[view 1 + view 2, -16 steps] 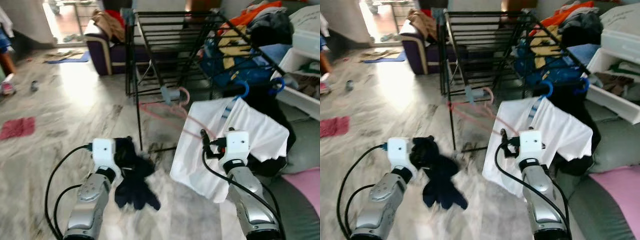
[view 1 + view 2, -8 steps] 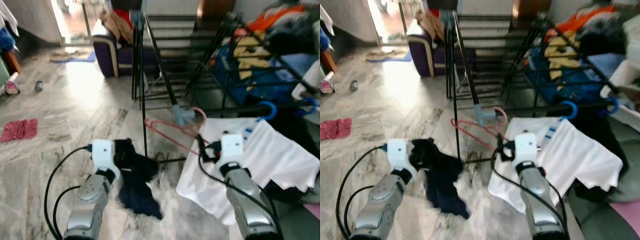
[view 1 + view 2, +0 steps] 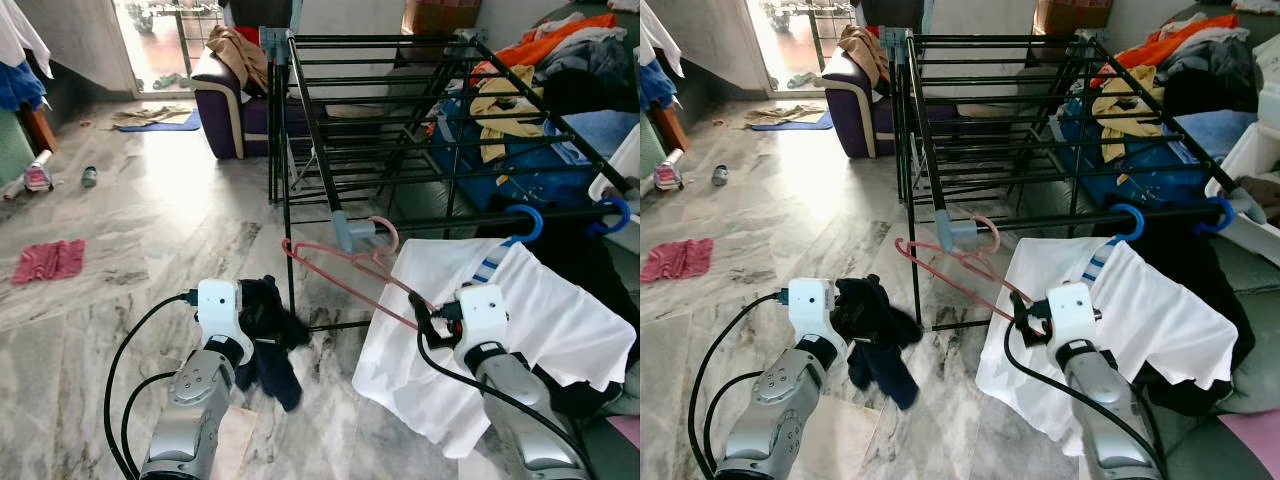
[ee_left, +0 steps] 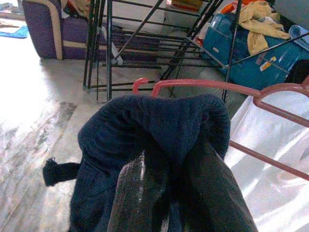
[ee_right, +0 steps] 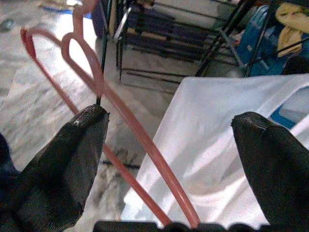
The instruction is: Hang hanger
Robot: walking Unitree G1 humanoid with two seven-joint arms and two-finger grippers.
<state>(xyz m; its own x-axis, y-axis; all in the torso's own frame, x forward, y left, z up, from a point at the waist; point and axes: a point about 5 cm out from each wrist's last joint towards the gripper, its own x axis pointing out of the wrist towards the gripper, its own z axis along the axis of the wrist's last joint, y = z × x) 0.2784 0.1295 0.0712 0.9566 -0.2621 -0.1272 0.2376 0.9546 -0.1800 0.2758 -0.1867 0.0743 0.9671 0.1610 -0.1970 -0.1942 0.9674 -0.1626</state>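
A pink wire hanger (image 3: 330, 255) lies tilted, its hook (image 3: 385, 232) at the grey joint of the black drying rack's (image 3: 310, 130) front rail. Its lower bars (image 5: 96, 77) run down between the wide-apart fingers (image 5: 72, 154) of my right gripper (image 3: 420, 308), which stands open around them at the white shirt's edge. My left gripper (image 3: 262, 310) is low on the left, shut on a dark navy garment (image 4: 154, 130) that drapes over its fingers and hangs toward the floor.
A white shirt (image 3: 550, 310) hangs from a blue hanger (image 3: 528, 215) on the rack's front rail. Clothes and a blue bag (image 3: 520, 150) are piled behind the rack. A purple sofa (image 3: 230, 100) stands beyond, and a red cloth (image 3: 48, 262) lies on the marble floor.
The whole view has shifted and sharpened, so the camera moved. The dark garment has swung and bunched under my left gripper. The hanger's hook stays by the grey rail joint.
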